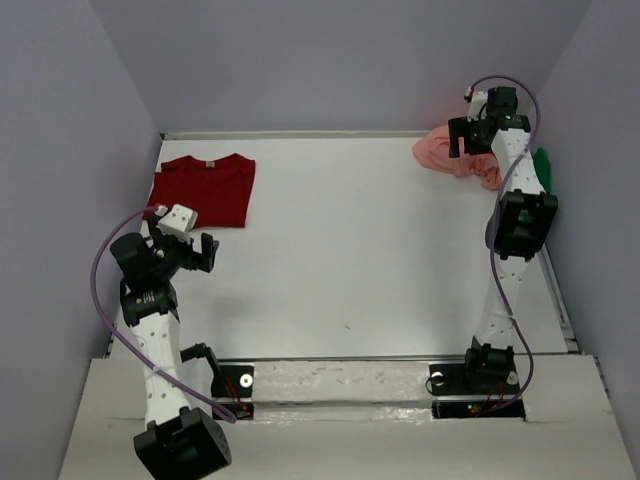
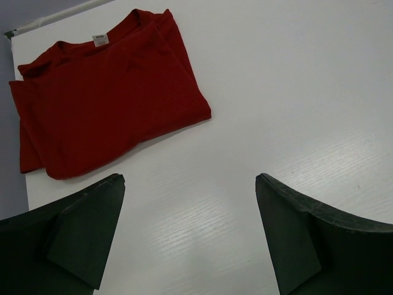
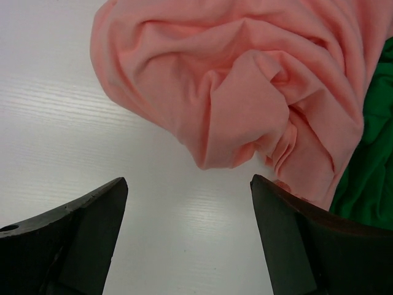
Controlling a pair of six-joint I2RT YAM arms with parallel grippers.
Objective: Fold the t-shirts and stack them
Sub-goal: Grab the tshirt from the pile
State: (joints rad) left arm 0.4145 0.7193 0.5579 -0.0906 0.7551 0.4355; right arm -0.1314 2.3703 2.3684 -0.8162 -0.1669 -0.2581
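I see the dark red shirt [image 1: 203, 190] folded flat in the table's [image 1: 350, 260] far-left corner, collar toward the far edge and longer side along it. The salmon-pink shirt [image 1: 455, 155] is bunched in the far-right corner, touching the green shirt [image 1: 541, 165] at the right edge, with wide white tabletop between the piles. The left gripper [image 2: 190, 184] and right gripper [image 3: 189, 184] both hover with jaws apart.

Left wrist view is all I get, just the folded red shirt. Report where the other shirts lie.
Observer: The salmon-pink shirt lies crumpled at the far right corner of the table.
Operator: Name what's next to it.
Observer: The green shirt touches it on the right.
Operator: Give me the right gripper.
Observer: The right gripper hovers open just short of the salmon-pink shirt, holding nothing.
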